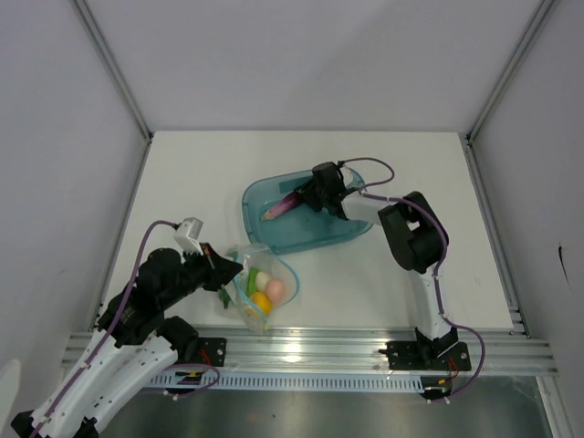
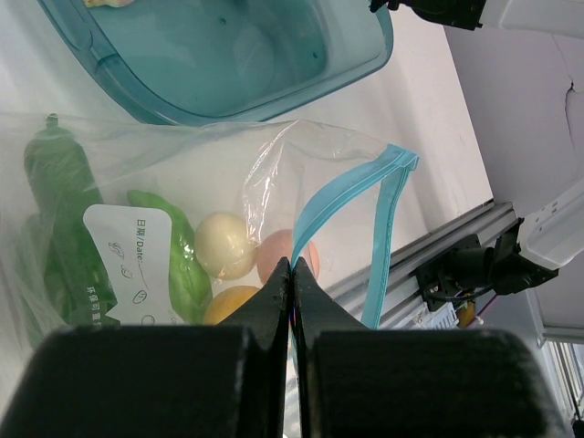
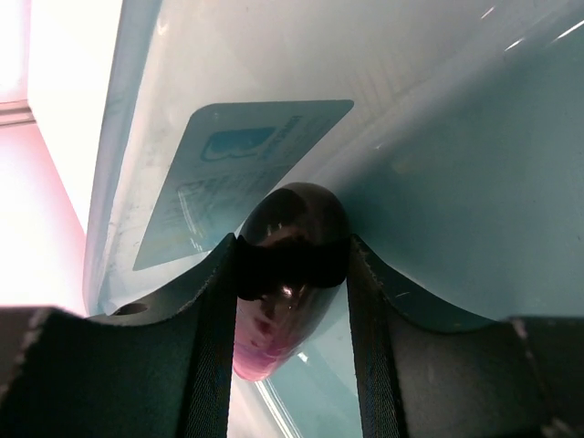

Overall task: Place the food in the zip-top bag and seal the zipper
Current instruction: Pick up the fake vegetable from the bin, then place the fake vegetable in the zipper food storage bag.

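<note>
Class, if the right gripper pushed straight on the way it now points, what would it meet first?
The purple eggplant, sitting between the right gripper's fingers; beyond it, probably the teal tray's floor, though depth is unclear.

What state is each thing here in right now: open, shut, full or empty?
zip-top bag: mouth open, food inside.
zipper: unsealed.
purple eggplant: lying in the tray, gripped.
teal tray: holding the eggplant.
left gripper: jaws shut on the zip-top bag's mouth edge.
right gripper: jaws shut on the purple eggplant.
</note>
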